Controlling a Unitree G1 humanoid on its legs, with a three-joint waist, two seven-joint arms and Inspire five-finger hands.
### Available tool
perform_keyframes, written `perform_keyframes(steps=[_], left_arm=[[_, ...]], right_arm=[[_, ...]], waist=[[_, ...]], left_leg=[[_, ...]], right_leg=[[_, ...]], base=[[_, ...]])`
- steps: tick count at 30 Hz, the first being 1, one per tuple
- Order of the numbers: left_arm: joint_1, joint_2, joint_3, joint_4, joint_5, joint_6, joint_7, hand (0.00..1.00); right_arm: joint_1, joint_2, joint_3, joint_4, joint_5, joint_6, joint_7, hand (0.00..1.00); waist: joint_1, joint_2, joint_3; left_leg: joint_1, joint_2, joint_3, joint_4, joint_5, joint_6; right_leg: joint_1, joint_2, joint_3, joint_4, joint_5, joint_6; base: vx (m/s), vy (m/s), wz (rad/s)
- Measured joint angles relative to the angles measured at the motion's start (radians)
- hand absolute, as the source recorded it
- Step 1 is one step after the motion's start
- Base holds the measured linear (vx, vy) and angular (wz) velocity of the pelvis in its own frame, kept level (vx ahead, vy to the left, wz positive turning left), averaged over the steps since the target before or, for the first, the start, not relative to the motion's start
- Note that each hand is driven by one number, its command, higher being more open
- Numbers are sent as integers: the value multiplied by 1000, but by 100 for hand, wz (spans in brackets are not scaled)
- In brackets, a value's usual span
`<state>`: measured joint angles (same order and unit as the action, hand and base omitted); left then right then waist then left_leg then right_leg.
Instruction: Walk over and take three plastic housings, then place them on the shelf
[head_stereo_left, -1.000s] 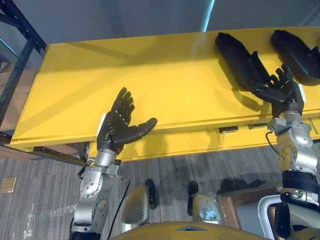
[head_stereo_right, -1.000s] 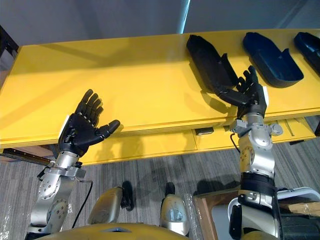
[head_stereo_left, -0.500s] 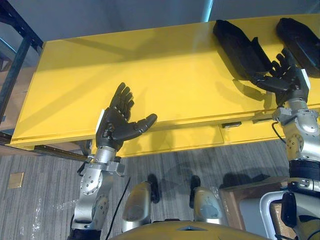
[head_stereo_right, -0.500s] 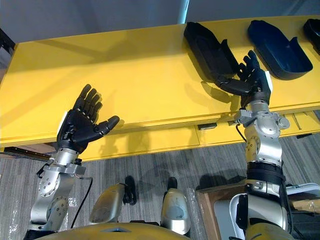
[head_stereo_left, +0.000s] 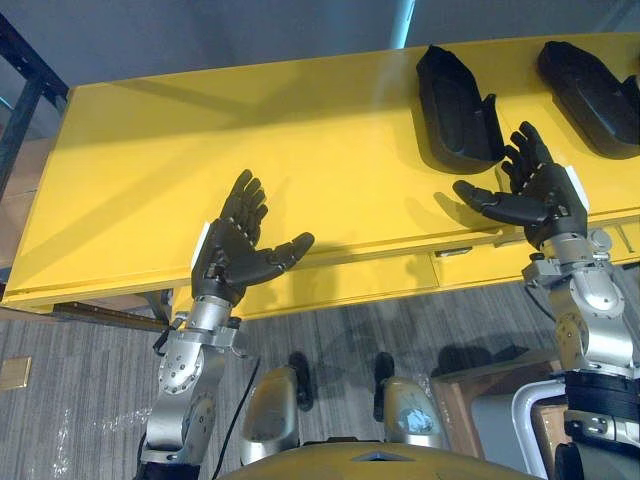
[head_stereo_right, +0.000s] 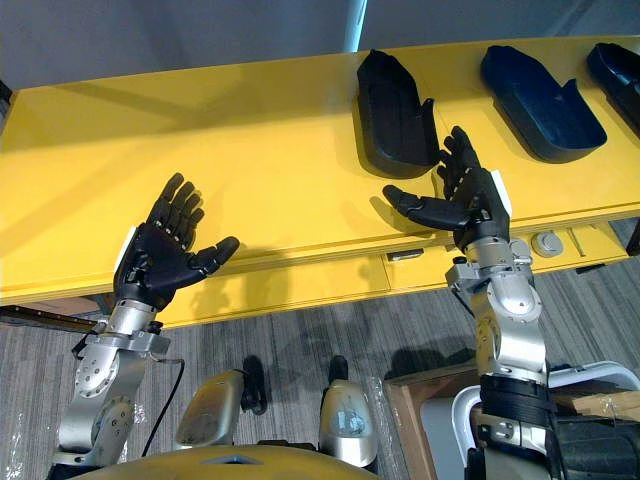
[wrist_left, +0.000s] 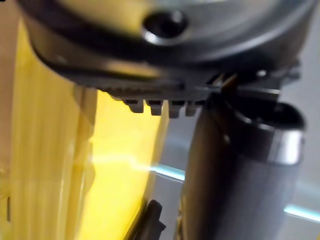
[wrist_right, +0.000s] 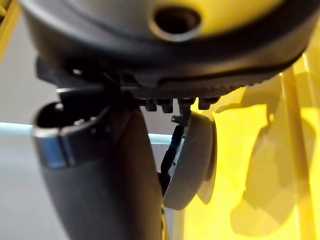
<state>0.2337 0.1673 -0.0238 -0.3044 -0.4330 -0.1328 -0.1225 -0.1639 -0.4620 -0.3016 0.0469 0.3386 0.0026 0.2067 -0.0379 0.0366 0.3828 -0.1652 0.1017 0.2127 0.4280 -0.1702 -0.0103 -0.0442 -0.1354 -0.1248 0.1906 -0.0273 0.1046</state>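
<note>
Now the right hand (head_stereo_right: 472, 203) is held above the front edge of the yellow table (head_stereo_right: 250, 150). Its fingers are straight and spread, its thumb is stretched out toward the left hand's side, and nothing is gripped in it. The nearest housing (head_stereo_right: 392, 115), a dark open shell, is seen lying flat on the table just beyond the thumb and beside the fingertips. It is close to the hand and its near end is against the fingertips (no yellow is left between them). A second housing (head_stereo_right: 540, 105) is laid farther out, past the right hand's outer side, and a third housing (head_stereo_right: 622, 72) is found beyond that one, partly cut off. All three are set apart from one another along the table's far half.

The left hand (head_stereo_right: 165, 250) is raised at the table's front edge with its palm turned up, its fingers relaxed and fanned. Nothing is held in it, and it is kept well apart from every housing. Off its outer side, a dark metal frame (head_stereo_left: 25, 105) is seen past the table's end.
</note>
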Motion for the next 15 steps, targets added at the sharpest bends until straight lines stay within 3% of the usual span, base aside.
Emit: perform_keyframes(steps=[9, 15], left_arm=[[6, 0, 1, -1, 1, 0, -21, 100], [21, -1, 0, -3, 1, 0, -25, 100]], right_arm=[[46, 10, -3, -6, -28, -33, -75, 100], [94, 52, -25, -67, -175, -76, -121, 100]], waist=[[5, -7, -3], [4, -27, -33]], left_leg=[[12, 1, 0, 3, -11, 1], [17, 1, 6, -1, -18, -2]], right_leg=[[26, 2, -3, -21, 5, 3], [33, 2, 0, -35, 7, 6]], base=[[0, 0, 0], [-1, 6, -1]])
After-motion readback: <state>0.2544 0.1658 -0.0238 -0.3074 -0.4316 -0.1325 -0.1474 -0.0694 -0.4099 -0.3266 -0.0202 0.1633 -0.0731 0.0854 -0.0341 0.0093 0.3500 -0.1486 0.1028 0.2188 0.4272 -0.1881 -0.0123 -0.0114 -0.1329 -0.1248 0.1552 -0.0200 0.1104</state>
